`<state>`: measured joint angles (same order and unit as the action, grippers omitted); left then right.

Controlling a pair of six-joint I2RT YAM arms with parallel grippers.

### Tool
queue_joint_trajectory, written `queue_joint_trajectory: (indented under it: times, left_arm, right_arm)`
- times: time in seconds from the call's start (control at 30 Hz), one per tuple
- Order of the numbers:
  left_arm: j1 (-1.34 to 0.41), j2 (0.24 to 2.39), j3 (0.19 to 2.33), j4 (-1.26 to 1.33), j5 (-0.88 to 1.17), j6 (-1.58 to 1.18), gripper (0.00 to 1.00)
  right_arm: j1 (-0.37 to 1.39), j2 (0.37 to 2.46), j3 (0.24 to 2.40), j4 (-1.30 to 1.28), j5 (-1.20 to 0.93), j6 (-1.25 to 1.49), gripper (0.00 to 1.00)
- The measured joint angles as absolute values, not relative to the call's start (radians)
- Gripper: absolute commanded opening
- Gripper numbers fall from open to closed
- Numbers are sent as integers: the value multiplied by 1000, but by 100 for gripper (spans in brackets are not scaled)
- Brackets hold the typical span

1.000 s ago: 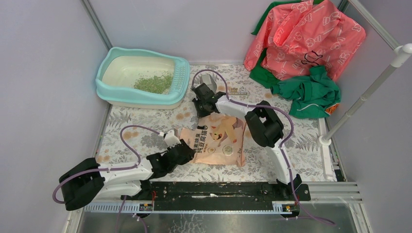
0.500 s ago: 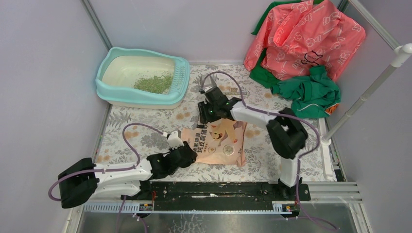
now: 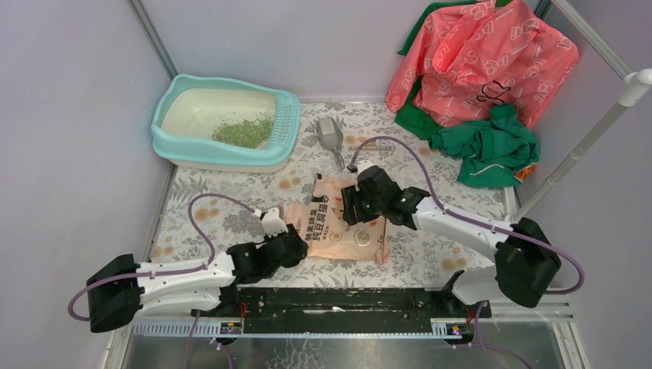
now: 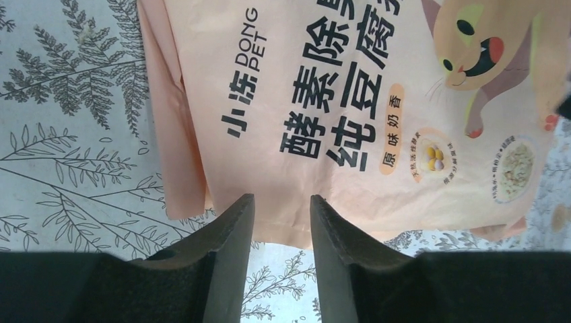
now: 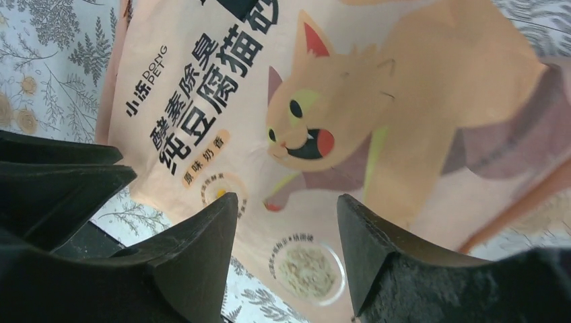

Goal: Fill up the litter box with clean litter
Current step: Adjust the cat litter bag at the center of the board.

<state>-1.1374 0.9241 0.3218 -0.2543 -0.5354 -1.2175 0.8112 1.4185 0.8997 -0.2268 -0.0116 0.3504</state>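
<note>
The turquoise litter box (image 3: pixel 287 123) with its cream inner pan stands at the back left. A small heap of green-and-pale clean litter (image 3: pixel 244 131) lies inside it. The pink-orange printed bag (image 3: pixel 329 229) lies flat mid-table. My left gripper (image 3: pixel 298 244) is open at the bag's left edge. In the left wrist view that gripper (image 4: pixel 281 199) has the edge of the bag (image 4: pixel 350 101) just between its fingertips. My right gripper (image 3: pixel 352 206) is open and hovers over the bag's middle. In the right wrist view that gripper (image 5: pixel 286 200) is above the bag (image 5: pixel 363 128).
A grey scoop (image 3: pixel 329 134) lies on the floral mat behind the bag, right of the litter box. Pink and green clothes (image 3: pixel 477 77) are piled at the back right. A white pole (image 3: pixel 573 157) leans at the right edge. Walls close in the left and back.
My right arm has swung from the scoop at the back toward me and now hovers over the bag. The scoop has been set down on the mat. My left gripper has barely shifted.
</note>
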Motion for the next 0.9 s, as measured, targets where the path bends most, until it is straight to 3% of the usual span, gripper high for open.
queue_joint_trajectory:
  times: [0.23,0.4,0.5,0.6,0.67,0.9]
  left_arm:
    - [-1151,1045,408,-296,-561,-1199,50]
    - [-1149,995,455,-367,-624,-1176,54]
    - [-1103,968,501,-387,-645,-1131,53]
    - [-983,975,538,-359,-632,-1058,52]
    - [-907,1011,550,-331,-615,-1011,51]
    - [-782,1263,610,-228,-541,-892,48]
  right_arm:
    - [811,1209,842,-279,88,389,72]
    - [811,1136,822,-321,170,402,70]
    - [810,1139,812,-333,196,406,62]
    - [806,1151,804,-342,215,413,39]
    - [799,1163,798,-345,221,417,30]
    - [777,1169,740,-347,224,432,32]
